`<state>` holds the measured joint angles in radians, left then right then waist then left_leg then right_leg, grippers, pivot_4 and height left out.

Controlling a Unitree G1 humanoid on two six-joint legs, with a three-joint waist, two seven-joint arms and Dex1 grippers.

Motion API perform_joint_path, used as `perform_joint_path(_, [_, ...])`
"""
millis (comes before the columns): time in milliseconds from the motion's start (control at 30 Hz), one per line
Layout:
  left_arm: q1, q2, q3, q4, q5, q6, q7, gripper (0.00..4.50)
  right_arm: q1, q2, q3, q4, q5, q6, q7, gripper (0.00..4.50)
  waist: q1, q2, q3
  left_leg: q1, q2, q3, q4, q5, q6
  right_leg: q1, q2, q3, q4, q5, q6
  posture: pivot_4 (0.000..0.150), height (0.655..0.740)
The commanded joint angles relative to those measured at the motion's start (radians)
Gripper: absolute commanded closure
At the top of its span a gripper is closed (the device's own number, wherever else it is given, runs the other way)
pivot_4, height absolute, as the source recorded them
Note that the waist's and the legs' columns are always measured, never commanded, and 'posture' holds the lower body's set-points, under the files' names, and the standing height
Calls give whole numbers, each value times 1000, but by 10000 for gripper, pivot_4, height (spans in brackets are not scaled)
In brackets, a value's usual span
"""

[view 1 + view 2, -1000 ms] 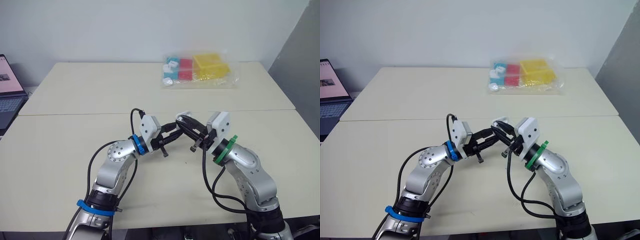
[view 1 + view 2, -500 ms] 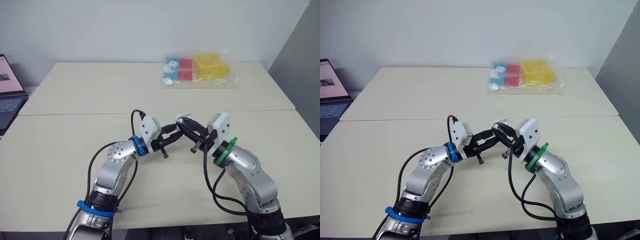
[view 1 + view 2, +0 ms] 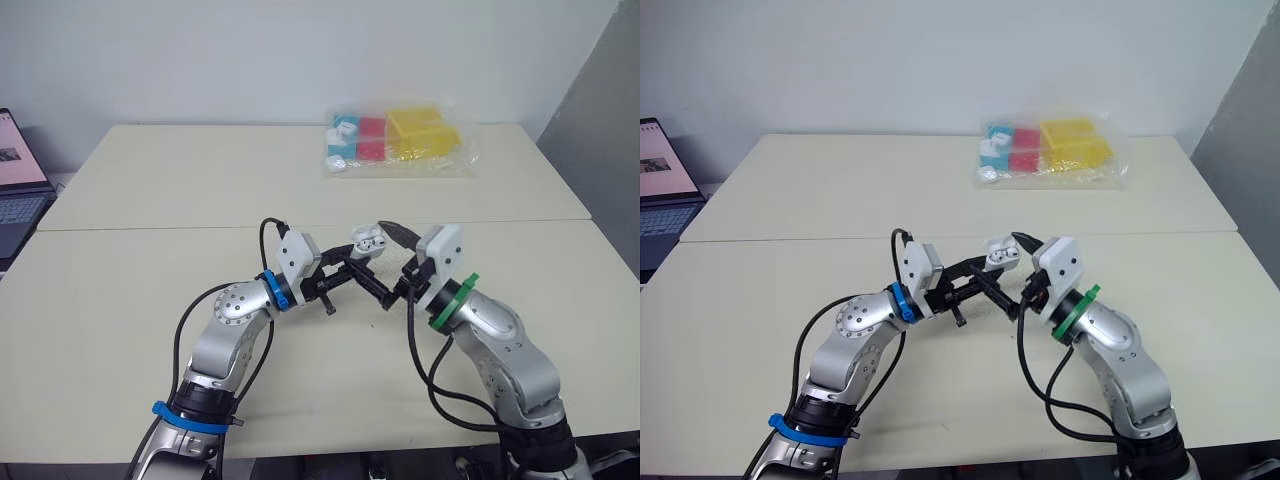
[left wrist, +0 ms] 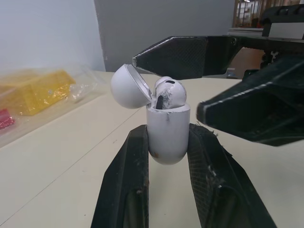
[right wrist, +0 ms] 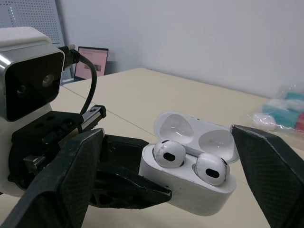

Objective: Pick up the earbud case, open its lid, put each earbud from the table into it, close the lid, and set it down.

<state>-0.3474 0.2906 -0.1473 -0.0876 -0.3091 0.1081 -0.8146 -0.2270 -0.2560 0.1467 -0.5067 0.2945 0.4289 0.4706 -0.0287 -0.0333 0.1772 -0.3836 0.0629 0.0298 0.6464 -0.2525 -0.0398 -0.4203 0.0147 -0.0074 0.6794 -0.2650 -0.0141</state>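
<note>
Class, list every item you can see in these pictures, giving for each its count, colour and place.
earbud case: one, white, lid open, held above the table
earbuds: two, white, seated in the case
plastic bag: one, clear, holding teal, red and yellow boxes, far side of the table
laptop: one, dark, open, beyond the table's left edge
table: two beige tops, butted together
left gripper: one, black fingers, shut on the case
right gripper: one, black fingers, open around the case
</note>
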Motion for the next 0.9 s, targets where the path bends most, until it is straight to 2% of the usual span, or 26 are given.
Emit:
perform_joint_path(33, [-7, -5, 7, -60, -19, -11, 2, 37260, -3, -13, -11, -64, 16, 9, -1, 0, 0, 0, 0, 0, 0, 0, 0, 0, 0, 0, 0, 0, 0, 0, 0, 1500, 7400])
perform_joint_path(300, [-7, -6, 9, -52, -18, -11, 1, 37260, -5, -99, -69, -228, 120, 119, 25, 0, 0, 0, 0, 0, 0, 0, 0, 0, 0, 0, 0, 0, 0, 0, 0, 1500, 7400])
perform_joint_path(400, [-6, -6, 9, -43, -17, -16, -2, 37260, -63, -178, -170, -285, 232, 217, 35, 0, 0, 0, 0, 0, -1, 0, 0, 0, 0, 0, 0, 0, 0, 0, 0, 1500, 7400])
perform_joint_path(567, [-6, -8, 1, -39, -18, -30, -18, 37260, -230, -266, -282, -207, 363, 350, 21, 0, 0, 0, 0, 1, 0, 0, 0, 0, 0, 0, 0, 0, 0, 0, 0, 1500, 7400])
perform_joint_path(633, [-7, -8, -5, -38, -17, -37, -28, 37260, -326, -342, -265, -104, 317, 361, 58, 3775, -2, 0, 0, 1, 0, 0, -1, 0, 0, 0, 1, 0, 0, 0, 0, 1500, 7400])
perform_joint_path(667, [-6, -8, -9, -40, -17, -42, -35, 37260, -392, -377, -239, -22, 284, 370, 74, 7928, -2, 0, 0, 1, 0, 1, 0, 0, 0, 0, 0, 1, 0, 0, 0, 1500, 7400])
perform_joint_path(700, [-5, -9, -11, -41, -17, -45, -40, 37260, -434, -399, -218, 32, 264, 375, 85, 9091, -1, 0, 0, 1, 0, 1, 0, 0, 0, 0, 0, 1, 0, 0, 0, 1500, 7400])
perform_joint_path(833, [-2, -7, -20, -46, -13, -56, -56, 37260, -567, -450, -105, 200, 232, 422, 181, 21466, 1, 0, 0, 1, -1, 3, 0, 0, 0, 0, 0, 3, -1, 0, 0, 1500, 7400])
perform_joint_path(900, [0, -5, -19, -47, -14, -58, -62, 37260, -609, -454, -58, 248, 242, 455, 250, 24726, 1, 1, 1, -1, 0, 1, -1, 0, 1, -1, 0, 1, -2, 0, -1, 1500, 7400])
